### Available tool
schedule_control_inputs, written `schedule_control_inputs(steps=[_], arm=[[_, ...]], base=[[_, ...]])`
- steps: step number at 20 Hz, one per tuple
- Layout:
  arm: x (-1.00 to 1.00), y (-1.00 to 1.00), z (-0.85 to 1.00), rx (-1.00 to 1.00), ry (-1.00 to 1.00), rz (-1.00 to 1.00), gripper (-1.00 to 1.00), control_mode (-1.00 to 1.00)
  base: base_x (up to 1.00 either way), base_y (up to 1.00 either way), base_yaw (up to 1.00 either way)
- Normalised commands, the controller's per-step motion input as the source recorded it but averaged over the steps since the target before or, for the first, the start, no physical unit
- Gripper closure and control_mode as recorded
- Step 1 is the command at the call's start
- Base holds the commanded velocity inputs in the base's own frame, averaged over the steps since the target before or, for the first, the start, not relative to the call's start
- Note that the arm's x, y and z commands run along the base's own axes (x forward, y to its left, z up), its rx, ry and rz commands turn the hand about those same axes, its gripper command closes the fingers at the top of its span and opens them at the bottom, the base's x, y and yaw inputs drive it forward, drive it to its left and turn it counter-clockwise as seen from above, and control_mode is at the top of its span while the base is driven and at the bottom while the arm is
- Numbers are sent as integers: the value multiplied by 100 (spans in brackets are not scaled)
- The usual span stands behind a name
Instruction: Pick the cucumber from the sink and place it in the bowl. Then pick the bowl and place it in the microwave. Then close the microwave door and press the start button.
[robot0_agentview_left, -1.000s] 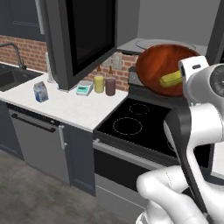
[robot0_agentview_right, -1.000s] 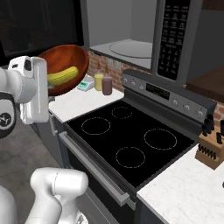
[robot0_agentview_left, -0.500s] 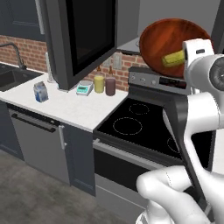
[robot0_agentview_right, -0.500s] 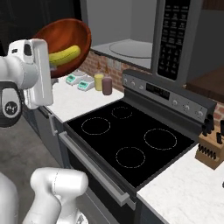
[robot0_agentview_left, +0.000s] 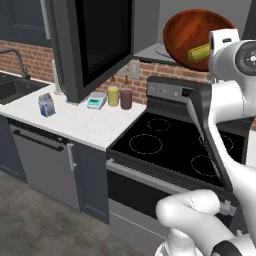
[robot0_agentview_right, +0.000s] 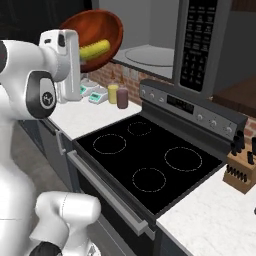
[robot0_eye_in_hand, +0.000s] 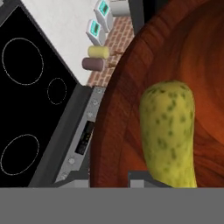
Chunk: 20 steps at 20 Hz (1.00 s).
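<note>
Microwave (robot0_agentview_right: 150, 40) sits above the stove, a wide black box with a grey inside and a round glass turntable (robot0_agentview_right: 150, 54) on its floor; its keypad column (robot0_agentview_right: 197, 42) carries small white markings too fine to read. Microwave door (robot0_agentview_left: 95, 45), a wide black panel with a large dark glass window, stands swung open to the left over the white worktop (robot0_agentview_left: 85, 125). Below lies the black stove (robot0_agentview_right: 150, 160) with four thin white burner rings and a grey control strip at the back. At the far left of the left base view the black sink (robot0_agentview_left: 12, 90) and its thin curved faucet (robot0_agentview_left: 15, 60) are set in the worktop. Raised in the air just in front of the microwave opening is the bowl (robot0_agentview_left: 192, 35), wide, shallow, glossy reddish-brown with a wood grain, tilted so its inside faces the cameras. Inside it lies the cucumber (robot0_eye_in_hand: 168, 131), a stubby yellow-green oblong with darker green speckles, resting against the bowl's inner wall near the rim. The end effector (robot0_agentview_right: 75, 52) meets the bowl at its rim beside the cucumber, its fingers clamped there. Small jars (robot0_agentview_left: 120, 96) and a blue carton (robot0_agentview_left: 46, 105) stand on the worktop; their labels are unreadable.
</note>
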Motion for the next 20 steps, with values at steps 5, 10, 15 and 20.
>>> schedule_control_inputs(steps=[5,10,15,20], arm=[[63,-32,12,0,16,0,100,-100],[68,-31,0,0,2,0,100,-100],[63,-32,0,0,0,0,100,-100],[65,-29,-1,0,0,0,100,-100]], base=[[0,0,0],[0,0,0],[0,0,0],[0,0,0]])
